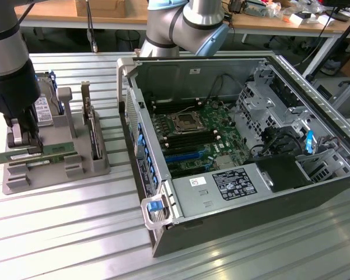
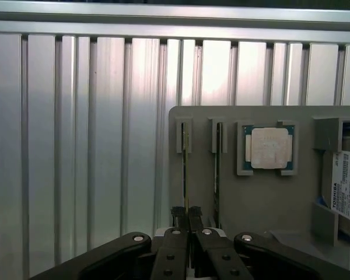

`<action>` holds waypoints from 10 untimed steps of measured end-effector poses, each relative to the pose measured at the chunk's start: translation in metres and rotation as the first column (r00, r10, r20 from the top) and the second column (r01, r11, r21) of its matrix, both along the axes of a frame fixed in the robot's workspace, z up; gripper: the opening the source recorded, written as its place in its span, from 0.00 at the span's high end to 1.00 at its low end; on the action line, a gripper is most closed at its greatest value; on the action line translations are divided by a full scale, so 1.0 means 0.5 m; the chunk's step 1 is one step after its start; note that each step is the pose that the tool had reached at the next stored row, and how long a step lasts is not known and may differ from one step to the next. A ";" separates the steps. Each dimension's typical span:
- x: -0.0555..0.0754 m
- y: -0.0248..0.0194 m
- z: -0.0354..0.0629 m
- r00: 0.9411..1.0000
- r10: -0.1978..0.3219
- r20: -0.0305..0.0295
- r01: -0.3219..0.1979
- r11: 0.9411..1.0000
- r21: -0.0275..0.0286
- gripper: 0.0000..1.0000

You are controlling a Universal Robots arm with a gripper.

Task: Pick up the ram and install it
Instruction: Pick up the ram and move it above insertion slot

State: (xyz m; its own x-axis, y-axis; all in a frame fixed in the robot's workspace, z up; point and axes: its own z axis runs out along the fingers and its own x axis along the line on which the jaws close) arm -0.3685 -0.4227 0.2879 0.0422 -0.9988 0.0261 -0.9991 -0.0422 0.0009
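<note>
The ram (image 1: 52, 153) is a long thin green stick held lengthwise above the front of a grey holder block (image 1: 87, 166) on the exterior view's left. My gripper (image 1: 21, 142) comes down on the stick near its middle. In the wrist view the ram (image 2: 185, 169) shows edge-on as a thin line above its slot, and my gripper (image 2: 186, 217) is shut on it, one black fingertip (image 2: 177, 214) pressed to each side. The stick is lifted out of the holder.
The holder carries a second thin stick (image 2: 217, 169), a square silver processor (image 2: 269, 147), an upright card (image 1: 94, 135) and a hard drive (image 2: 345, 189). An open computer case (image 1: 315, 192) with its motherboard (image 1: 195, 131) lies to the exterior view's right on the ribbed metal table (image 1: 64, 233).
</note>
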 end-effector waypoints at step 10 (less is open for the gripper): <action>0.000 0.0000 0.014 1.000 0.000 0.000 0.000 1.000 0.000 0.88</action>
